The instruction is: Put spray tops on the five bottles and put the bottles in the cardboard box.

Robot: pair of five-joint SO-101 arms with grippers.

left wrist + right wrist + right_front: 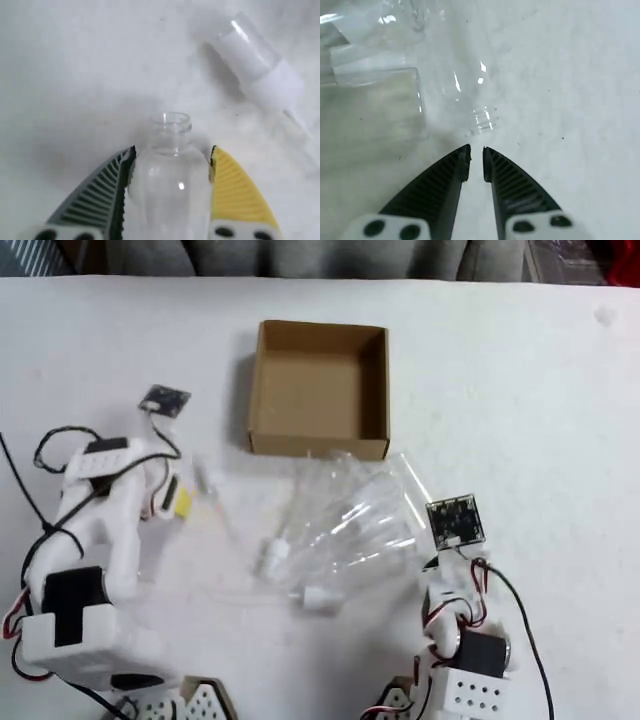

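At the table's left, my left gripper (172, 151): closed partway onto a clear bottle (170, 187). Grey and yellow jaws press its sides, and the open neck pokes out past the tips.
Held bottle, handling: thin clear plastic and empty, so I judge it very light, slick and a bit squashy. Best held on the body below the shoulder with a modest squeeze, neck left free for the top.
Spray top (260, 70): lies on the table near the held bottle's mouth, clear cap on, thin tube trailing. Probably small, stiff, light and prone to roll. I'd take it by the white collar.
My right gripper (476, 152): all but closed, a thin slit between the tips, nothing in it. It sits low over the table, pointing at the neck of a lying bottle (482, 120).
Loose bottles (350, 525): heaped mid-table, just near of the cardboard box (318, 445). Two white tops sit at the heap's near-left edge; can't tell if they're screwed on.
Cardboard box: far centre, open, no bottles in it yet.
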